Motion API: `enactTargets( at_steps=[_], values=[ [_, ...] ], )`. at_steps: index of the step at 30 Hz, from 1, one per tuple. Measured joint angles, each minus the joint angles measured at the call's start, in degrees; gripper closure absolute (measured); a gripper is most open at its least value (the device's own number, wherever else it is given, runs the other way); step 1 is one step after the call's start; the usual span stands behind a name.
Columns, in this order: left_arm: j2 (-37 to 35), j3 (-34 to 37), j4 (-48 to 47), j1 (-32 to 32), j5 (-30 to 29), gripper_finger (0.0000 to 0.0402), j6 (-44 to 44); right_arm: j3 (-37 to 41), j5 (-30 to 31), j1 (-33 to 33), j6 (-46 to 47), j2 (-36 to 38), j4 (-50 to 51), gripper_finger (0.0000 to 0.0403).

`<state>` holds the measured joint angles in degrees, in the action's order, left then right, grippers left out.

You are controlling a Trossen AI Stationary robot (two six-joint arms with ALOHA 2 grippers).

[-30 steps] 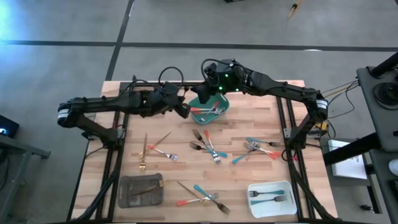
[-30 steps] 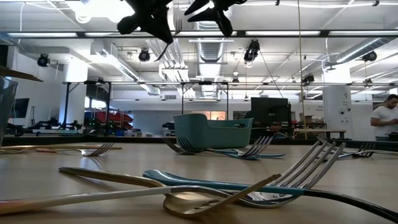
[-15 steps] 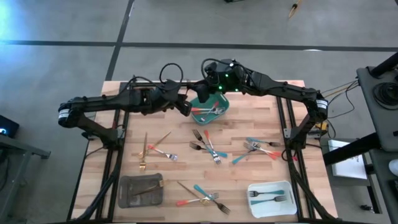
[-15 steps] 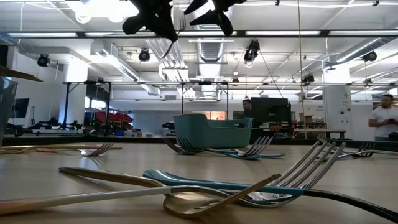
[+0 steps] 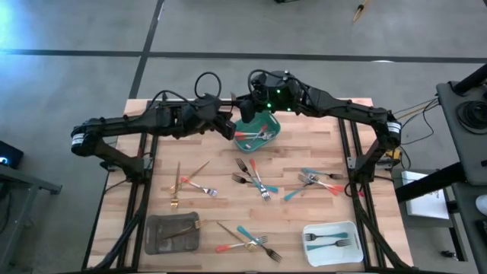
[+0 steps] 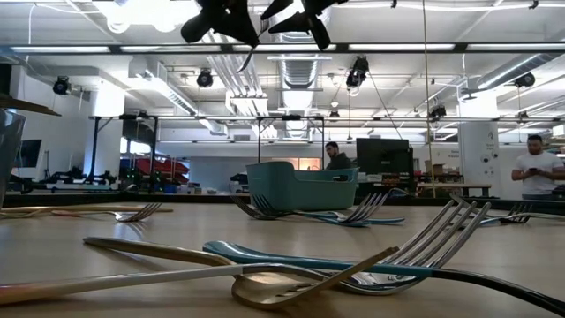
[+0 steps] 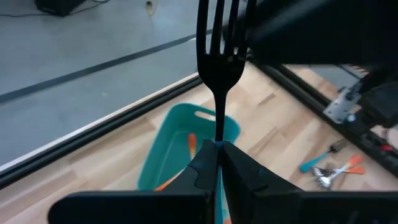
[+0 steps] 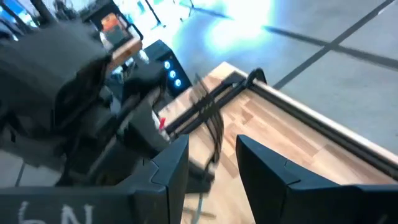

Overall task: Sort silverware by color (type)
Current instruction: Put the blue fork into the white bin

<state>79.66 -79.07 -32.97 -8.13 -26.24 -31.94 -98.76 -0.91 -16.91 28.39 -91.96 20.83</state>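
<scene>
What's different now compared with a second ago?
The left gripper, jaws clamped on a fork, has crept toward the right gripper above the green tray. The right arm and the silverware on the table look unmoved.

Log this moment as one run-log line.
left hand: shut on fork, above green tray | right hand: open, facing fork | handover pending
</scene>
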Motion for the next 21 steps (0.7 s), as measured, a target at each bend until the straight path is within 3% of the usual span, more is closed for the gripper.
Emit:
enactTargets(
  at_steps=[8, 17, 21],
  values=[
    [0.0, 0.0, 1.8, 0.0, 1.5, 0.0401, 1.5, 0.0, 2.5, 0.0, 0.1, 0.0, -1.0, 0.029],
    [0.0, 0.0, 1.9, 0.0, 1.4, 0.0401, 1.5, 0.0, 2.9, 0.0, -0.2, 0.0, -0.8, 0.0385],
    [-0.1, 0.0, 2.0, 0.0, 1.3, 0.0401, 1.6, 0.0, 3.0, 0.0, -0.9, -0.1, -0.6, 0.0392]
  ],
)
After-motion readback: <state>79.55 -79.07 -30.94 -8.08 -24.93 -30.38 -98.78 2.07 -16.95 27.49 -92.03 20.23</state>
